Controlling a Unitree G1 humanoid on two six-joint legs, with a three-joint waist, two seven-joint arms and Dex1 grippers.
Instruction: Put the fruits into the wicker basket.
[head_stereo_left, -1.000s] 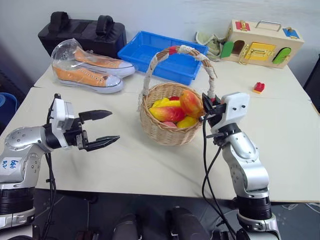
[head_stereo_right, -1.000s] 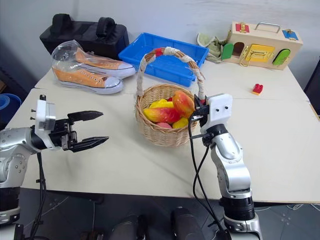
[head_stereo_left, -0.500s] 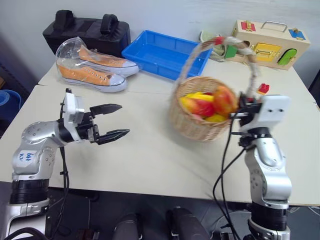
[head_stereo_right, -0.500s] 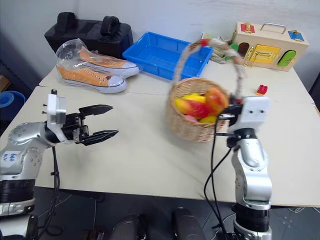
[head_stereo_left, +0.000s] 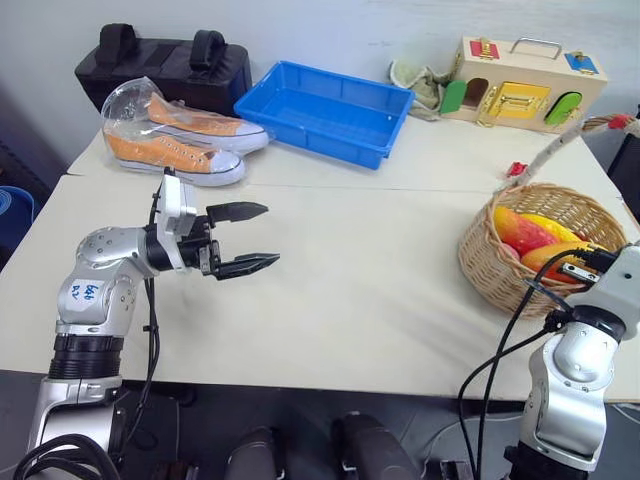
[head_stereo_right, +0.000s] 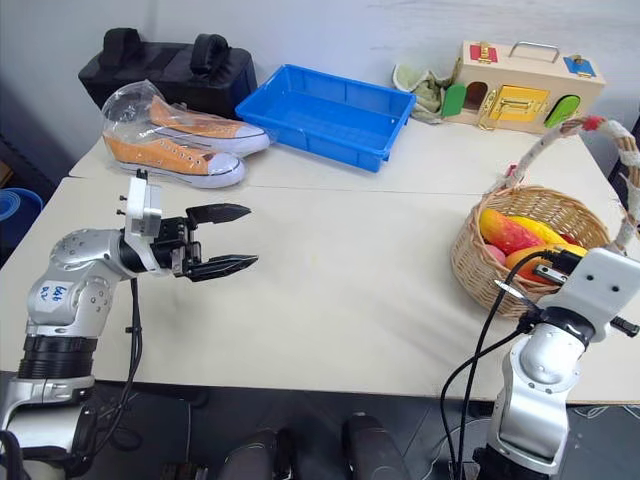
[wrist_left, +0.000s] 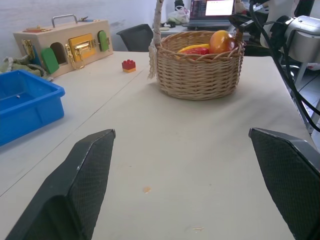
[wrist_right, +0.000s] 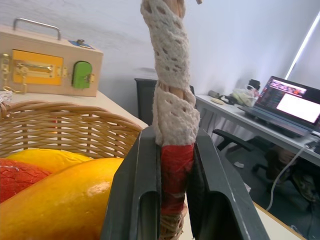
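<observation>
Now, state per item:
wicker basket (head_stereo_right: 520, 250): sits at the right end of the beige table (head_stereo_left: 350, 290), close to the front edge and right in front of the right arm; handle arches up over it, whitish cord wrap with red at the top and at the gripped foot.
fruits (head_stereo_left: 528, 236): both mango-like ones inside the basket, yellow-to-red, one lying toward the back, the orange one (wrist_right: 55, 205) at the near rim just beside the right gripper; a plain yellow toy fruit lies between them in the pile.
right gripper (wrist_right: 175, 200): fingers pressed together on the basket handle, pinching the red-wrapped foot of the arch where it meets the rim; cord-wrapped part rises straight up out of the pinch.
left gripper (head_stereo_left: 255, 238): fingers spread wide, nothing between them; hovers above the table's left half, pointing across toward the basket, well apart from it.
left wrist view: both black fingertips (wrist_left: 80, 185) frame bare tabletop; basket stands beyond with fruit showing over its rim.
blue plastic tray (head_stereo_left: 325, 110): at the back middle of the table, nothing visible in it.
orange sneakers (head_stereo_left: 180, 140): pair at back left, partly under a clear plastic cover, just left of the tray.
black bag (head_stereo_left: 165, 65): behind the sneakers against the wall.
wooden latch box (head_stereo_left: 515, 85): back right, coloured doors and a metal handle on top; a greenish cloth (head_stereo_left: 415, 82) bunched beside it.
red toy brick (wrist_left: 129, 65): on the table between the latch box and the basket.
</observation>
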